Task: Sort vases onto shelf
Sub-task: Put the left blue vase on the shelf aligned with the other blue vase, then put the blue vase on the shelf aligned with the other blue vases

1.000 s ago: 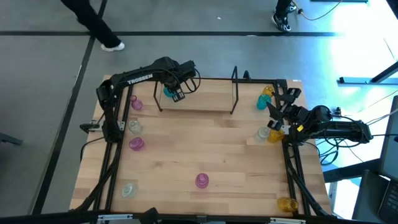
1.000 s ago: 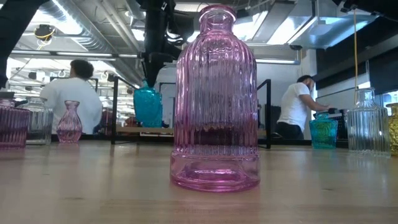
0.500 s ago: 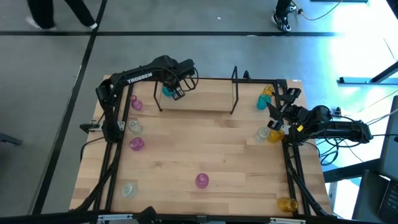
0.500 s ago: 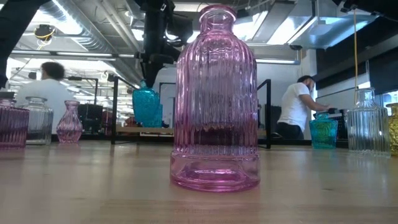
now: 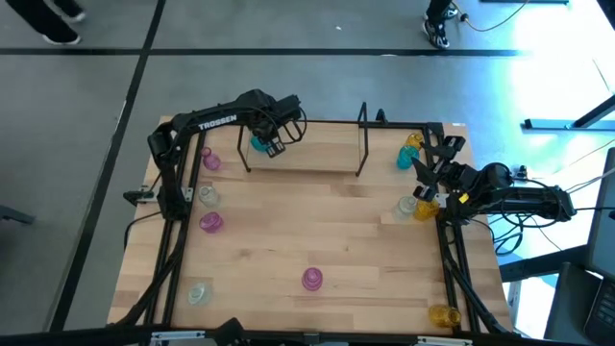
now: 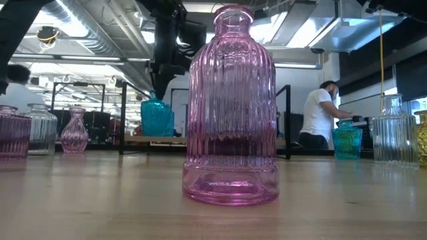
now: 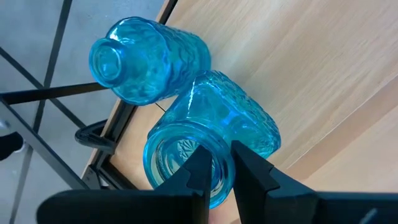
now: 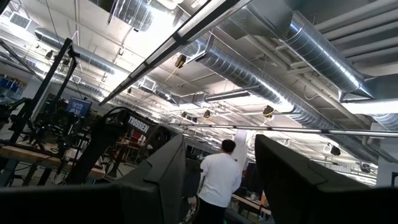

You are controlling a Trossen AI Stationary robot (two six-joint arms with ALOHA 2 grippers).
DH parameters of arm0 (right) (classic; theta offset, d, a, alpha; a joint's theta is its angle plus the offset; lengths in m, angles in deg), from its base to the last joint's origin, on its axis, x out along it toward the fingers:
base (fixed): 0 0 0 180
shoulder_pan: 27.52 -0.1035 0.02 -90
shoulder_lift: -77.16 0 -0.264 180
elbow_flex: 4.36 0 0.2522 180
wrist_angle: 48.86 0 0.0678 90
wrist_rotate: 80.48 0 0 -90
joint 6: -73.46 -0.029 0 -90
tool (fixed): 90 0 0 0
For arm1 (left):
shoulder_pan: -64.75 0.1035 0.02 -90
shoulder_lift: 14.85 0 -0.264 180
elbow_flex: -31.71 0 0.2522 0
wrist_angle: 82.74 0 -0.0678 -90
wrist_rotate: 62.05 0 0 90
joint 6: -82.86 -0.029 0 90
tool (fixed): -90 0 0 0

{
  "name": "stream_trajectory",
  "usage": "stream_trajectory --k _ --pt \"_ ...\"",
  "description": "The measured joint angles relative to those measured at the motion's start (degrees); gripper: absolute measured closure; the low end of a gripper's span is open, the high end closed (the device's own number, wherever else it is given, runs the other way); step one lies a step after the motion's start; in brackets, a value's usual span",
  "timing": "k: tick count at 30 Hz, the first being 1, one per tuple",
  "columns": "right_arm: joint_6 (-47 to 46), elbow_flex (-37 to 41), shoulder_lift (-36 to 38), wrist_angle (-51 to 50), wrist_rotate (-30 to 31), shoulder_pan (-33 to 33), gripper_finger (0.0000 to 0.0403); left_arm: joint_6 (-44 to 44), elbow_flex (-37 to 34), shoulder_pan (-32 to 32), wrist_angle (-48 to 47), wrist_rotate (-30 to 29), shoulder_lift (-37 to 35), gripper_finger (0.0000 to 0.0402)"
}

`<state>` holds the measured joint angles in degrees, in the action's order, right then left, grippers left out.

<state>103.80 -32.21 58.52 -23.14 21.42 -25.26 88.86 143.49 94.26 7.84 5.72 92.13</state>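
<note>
I have the left gripper (image 5: 272, 144) at the far left end of the low light-wood plank shelf with black wire end frames (image 5: 317, 161), and its fingers are pinched onto the rim of a wide-mouthed teal-blue glass vase (image 7: 211, 146), one finger inside the mouth and one outside, the gap no wider than the glass wall. I judge that rim grip was chosen because the body is too wide to span, and it lets the vase hang upright under the claw. In the left wrist view a second, narrow-necked teal-blue glass vase (image 7: 144, 59) stands just beside the held one, seemingly touching it, so I read this as grouping by colour at that end of the shelf. From the low view the held vase sits level with the plank, but I cannot tell whether its base is actually resting on it. The right gripper (image 5: 434, 163) waits at the far right edge of the table, pointed up at the ceiling, its fingers spread with nothing between them. The remaining vases are scattered on the wooden tabletop (image 5: 317, 231): a ribbed pink glass bottle vase (image 6: 231, 107) near the front centre, more pink and clear ones down the left, yellow, teal and clear ones on the right.
</note>
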Motion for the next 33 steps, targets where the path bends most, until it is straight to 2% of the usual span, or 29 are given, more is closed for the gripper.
stream_trajectory --k 9,17,21,33 --pt "0.0 0.0 0.0 0.0 0.0 0.0 0.0224 -0.1 0.0 0.0 0.1 0.4 0.0 0.0358" --pt "0.0 0.0 0.0 0.0 0.0 0.0 0.0224 -0.1 0.0 0.0 0.0 0.3 0.0 0.0298" --pt "0.0 0.0 0.0 0.0 0.0 0.0 0.0224 -0.1 1.1 0.0 -0.6 0.4 0.0 0.028" --pt "0.0 0.0 0.0 0.0 0.0 0.0 0.0224 -1.7 7.7 -0.8 -2.0 0.2 -2.7 0.0276"
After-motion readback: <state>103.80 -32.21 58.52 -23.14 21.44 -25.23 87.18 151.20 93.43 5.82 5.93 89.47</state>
